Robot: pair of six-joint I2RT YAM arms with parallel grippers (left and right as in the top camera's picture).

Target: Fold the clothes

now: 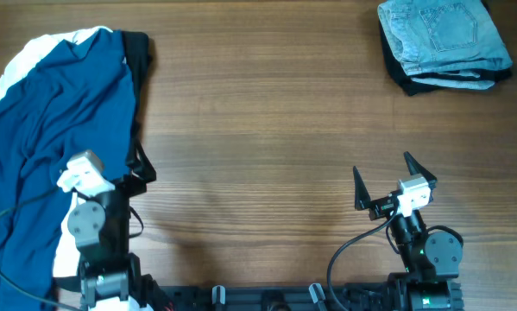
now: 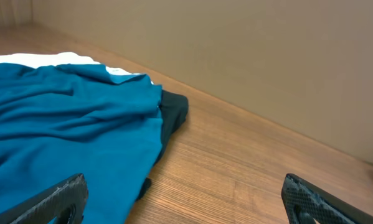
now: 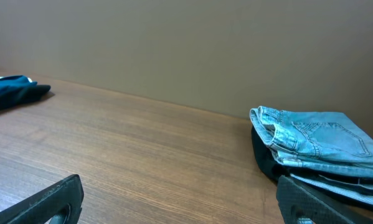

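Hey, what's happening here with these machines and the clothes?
Two robot arms are folding laundry on a wooden table. The jean shorts lie folded in the far right corner on a dark garment. On the left, a blue top, a white cloth and a black cloth lie in a rumpled heap, not yet folded. The left claw, by that heap, and the right claw are both open and empty.

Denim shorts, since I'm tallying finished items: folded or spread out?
Folded. The denim shorts lie as a compact, layered bundle on top of a black garment.
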